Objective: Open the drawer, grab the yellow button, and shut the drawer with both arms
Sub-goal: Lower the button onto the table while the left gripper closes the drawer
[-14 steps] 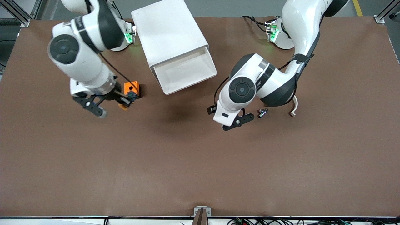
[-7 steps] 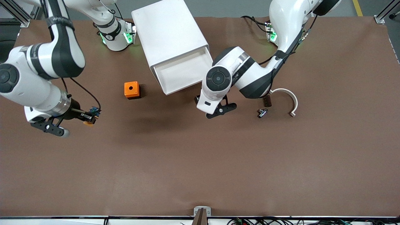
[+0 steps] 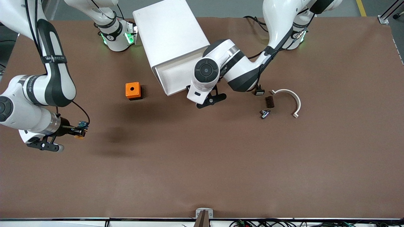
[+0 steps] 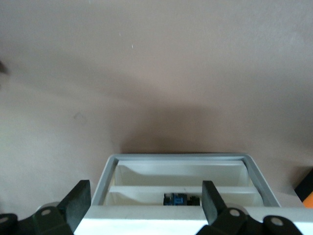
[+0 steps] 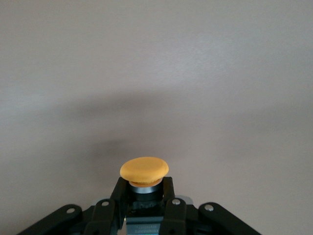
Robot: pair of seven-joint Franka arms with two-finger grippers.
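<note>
The white cabinet (image 3: pixel 170 31) lies at the back of the table with its top drawer (image 3: pixel 173 91) pulled out. My left gripper (image 3: pixel 209 99) is open just at the drawer's front, its fingers spread along the width of the front panel (image 4: pixel 146 220). The left wrist view shows the drawer's rim (image 4: pixel 176 157) and a small blue and black part (image 4: pixel 178 199) inside. My right gripper (image 3: pixel 75 131) is shut on the button (image 3: pixel 81 131) and holds it over bare table toward the right arm's end. In the right wrist view the button's orange cap (image 5: pixel 144 170) sticks out past the gripper (image 5: pixel 144 192).
An orange cube with a hole (image 3: pixel 133 90) sits beside the drawer toward the right arm's end. Toward the left arm's end lie a small black-and-white switch (image 3: pixel 259 91), a dark brown block (image 3: pixel 270 101), a small metal part (image 3: pixel 265 113) and a white curved piece (image 3: pixel 292 98).
My right gripper carried the button away from the orange cube, toward the right arm's end of the table. My left gripper moved from near the metal part to the drawer's front.
</note>
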